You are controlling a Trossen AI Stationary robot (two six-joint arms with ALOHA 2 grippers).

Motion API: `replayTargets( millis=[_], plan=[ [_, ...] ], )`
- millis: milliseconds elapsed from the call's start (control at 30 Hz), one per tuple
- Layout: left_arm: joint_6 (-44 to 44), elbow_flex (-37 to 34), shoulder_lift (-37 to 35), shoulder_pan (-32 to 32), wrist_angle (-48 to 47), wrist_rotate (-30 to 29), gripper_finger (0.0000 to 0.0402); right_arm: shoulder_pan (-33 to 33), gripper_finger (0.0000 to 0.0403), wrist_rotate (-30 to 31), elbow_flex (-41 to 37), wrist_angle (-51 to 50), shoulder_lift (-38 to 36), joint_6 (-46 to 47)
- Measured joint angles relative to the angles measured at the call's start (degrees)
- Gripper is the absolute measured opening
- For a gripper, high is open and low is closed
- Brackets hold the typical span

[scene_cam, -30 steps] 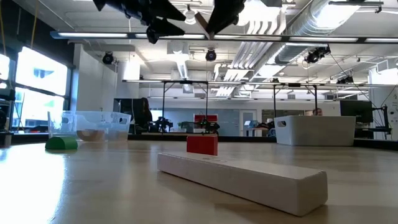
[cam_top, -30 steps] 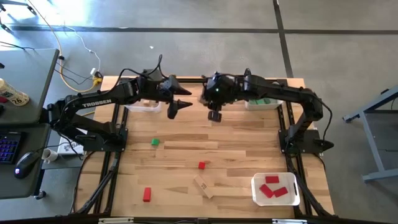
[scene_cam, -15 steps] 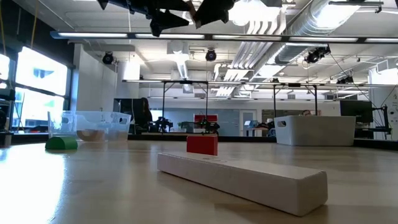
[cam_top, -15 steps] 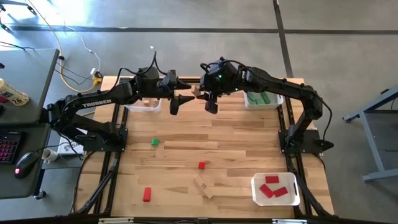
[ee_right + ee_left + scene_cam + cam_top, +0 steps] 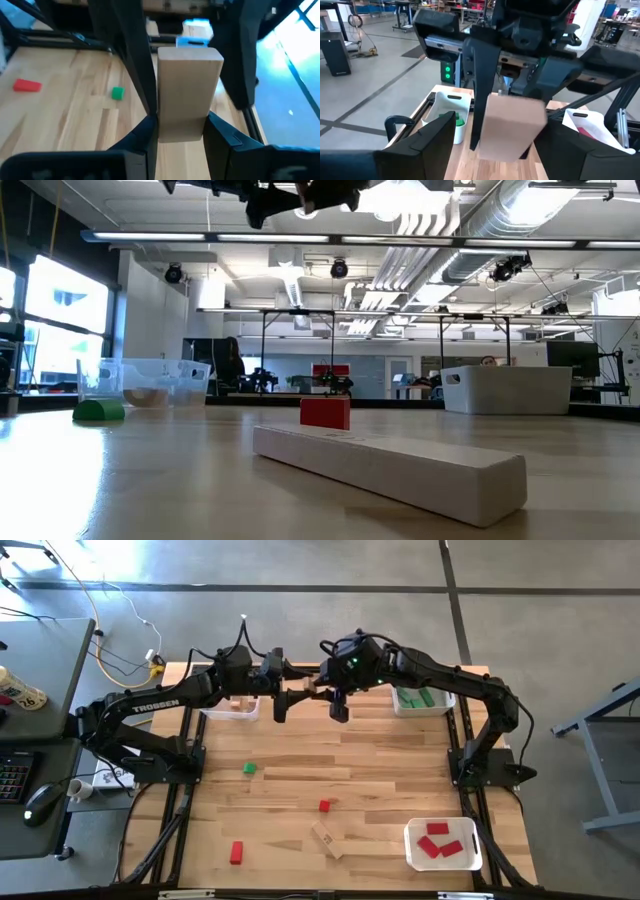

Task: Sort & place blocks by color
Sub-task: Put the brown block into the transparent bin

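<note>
The only word that can be read is "TROSSEN", in white letters on the side of the left arm (image 5: 155,706), seen from above. It sits on the long dark part of that arm, just left of the table's (image 5: 380,780) left edge. No other words, numbers or signs can be read on the blocks, bins or table.

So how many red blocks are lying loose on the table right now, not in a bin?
2: one red block near the table's middle, another red block toward the front left. The low view shows only the first. None seem hidden.
</note>
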Motion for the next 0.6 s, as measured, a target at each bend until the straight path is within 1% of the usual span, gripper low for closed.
replayTargets(
  millis=[67,167,267,467,600],
  plan=[
    [-0.02,0.00,0.00,0.00,-0.01,0.04,0.0240,0.00,0.0092,-1.50,0.00,0.98,0.00,0.00],
    [0.35,0.00,0.00,0.00,0.01,0.05,0.0223,0.00,0.0092,-1.61,0.00,1.08,0.00,0.00],
    [1.10,0.00,0.00,-0.02,0.08,0.19,0.0188,-0.03,0.0092,-1.45,0.00,1.07,0.00,-0.03],
    [2.99,0.00,-0.02,-0.04,0.09,0.38,0.0106,-0.07,0.0092,-1.24,0.00,0.67,0.00,-0.57],
    [3.43,0.00,-0.02,-0.04,0.30,0.34,0.0103,-0.07,0.0093,-1.15,0.00,0.62,0.00,-0.16]
  ],
)
